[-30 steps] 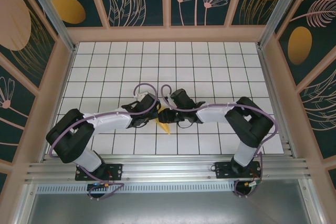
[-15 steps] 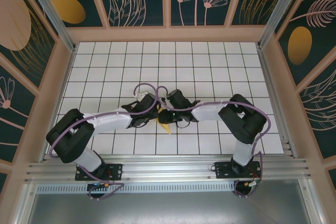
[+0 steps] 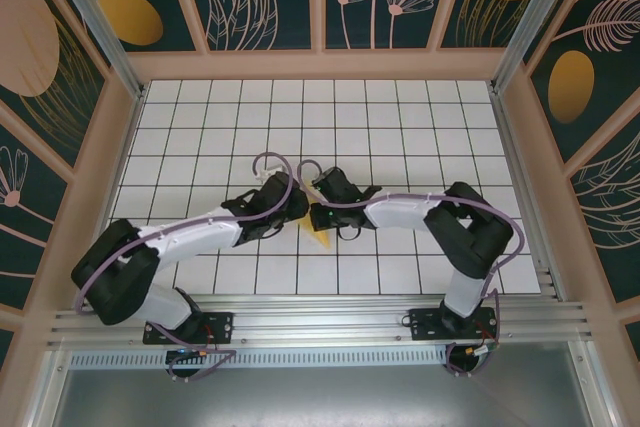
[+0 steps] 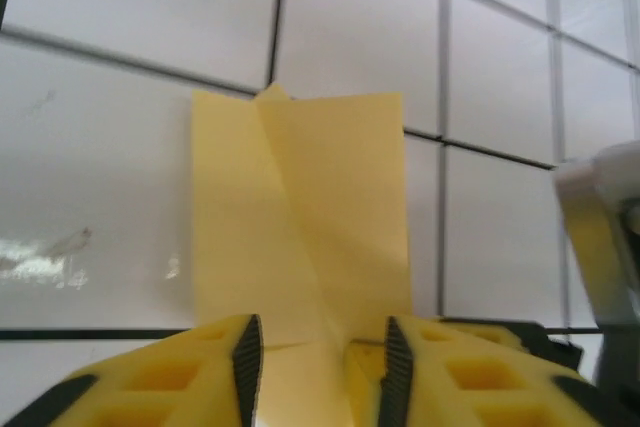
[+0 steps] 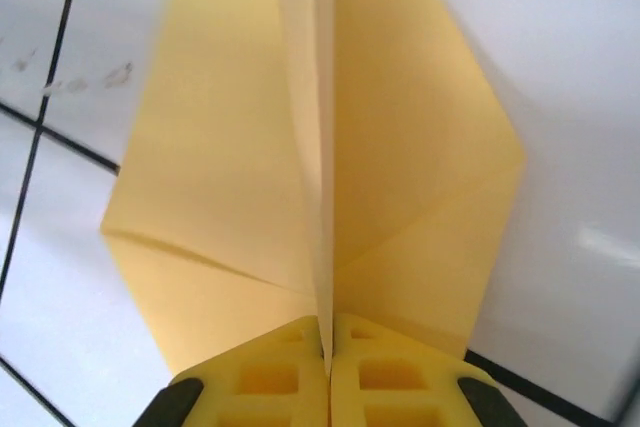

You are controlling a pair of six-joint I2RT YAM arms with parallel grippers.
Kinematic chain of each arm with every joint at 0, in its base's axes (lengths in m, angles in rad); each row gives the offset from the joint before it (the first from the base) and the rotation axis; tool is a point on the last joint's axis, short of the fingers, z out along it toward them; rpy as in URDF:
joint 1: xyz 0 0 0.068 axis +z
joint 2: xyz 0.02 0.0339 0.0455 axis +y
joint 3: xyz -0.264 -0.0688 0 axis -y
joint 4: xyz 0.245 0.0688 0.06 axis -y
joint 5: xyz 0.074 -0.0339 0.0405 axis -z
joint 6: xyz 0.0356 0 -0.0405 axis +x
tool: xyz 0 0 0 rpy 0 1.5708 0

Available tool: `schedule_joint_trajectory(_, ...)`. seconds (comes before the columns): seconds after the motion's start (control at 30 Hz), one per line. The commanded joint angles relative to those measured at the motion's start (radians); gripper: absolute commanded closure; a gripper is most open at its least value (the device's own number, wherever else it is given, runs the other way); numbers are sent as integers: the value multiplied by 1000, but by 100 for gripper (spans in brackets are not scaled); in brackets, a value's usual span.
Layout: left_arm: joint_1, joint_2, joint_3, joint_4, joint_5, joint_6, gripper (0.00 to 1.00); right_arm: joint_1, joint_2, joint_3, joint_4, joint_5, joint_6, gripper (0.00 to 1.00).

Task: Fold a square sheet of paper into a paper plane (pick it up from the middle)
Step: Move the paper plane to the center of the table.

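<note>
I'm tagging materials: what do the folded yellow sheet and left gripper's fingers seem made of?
Folded yellow sheet: thin matte paper, judging by its crisp creases. Left gripper fingers: probably matte yellow plastic with moulded cavities; ribbed black pads look rubbery.

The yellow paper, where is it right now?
In the top view the yellow paper sits near the middle of the table, between the left hand and the right hand, which pinches its central ridge.

folded yellow paper sheet (image 3: 322, 238): 1 | arms: 2, left arm (image 3: 195, 235) and right arm (image 3: 405, 212) | grippers: 2, left gripper (image 4: 318, 347) and right gripper (image 5: 328, 352) | tiled table (image 3: 400, 127): 1
</note>
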Motion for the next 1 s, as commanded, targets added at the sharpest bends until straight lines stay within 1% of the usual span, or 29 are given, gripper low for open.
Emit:
schedule_joint_trajectory(0.0, 6, -89, 6, 41, -26, 16, 53, -45, -81, 31, -123, 176, 6, 93)
schedule_joint_trajectory(0.1, 7, -146, -16, 26, -80, 5, 47, -107, -91, 29, -142, 195, 40, 93)
schedule_joint_trajectory(0.23, 7, -197, -63, 16, -132, -24, 45, -164, -49, 50, -146, 172, 64, 92)
schedule_joint_trajectory(0.37, 10, -213, -94, 18, -134, -31, 44, -166, 22, 108, -179, 190, 87, 92)
schedule_joint_trajectory(0.43, 9, -213, -103, 19, -132, -34, 44, -166, 56, 130, -187, 193, 104, 90)
schedule_joint_trajectory(0.63, 12, -215, -124, 32, -125, -35, 45, -158, 134, 165, -210, 209, 120, 89)
schedule_joint_trajectory(0.7, 12, -211, -124, 35, -122, -33, 45, -151, 156, 179, -228, 226, 117, 86)
schedule_joint_trajectory(0.87, 15, -204, -120, 39, -117, -25, 45, -136, 209, 209, -270, 247, 111, 82)
schedule_joint_trajectory(0.97, 17, -201, -120, 44, -109, -21, 45, -124, 237, 225, -299, 271, 113, 73)
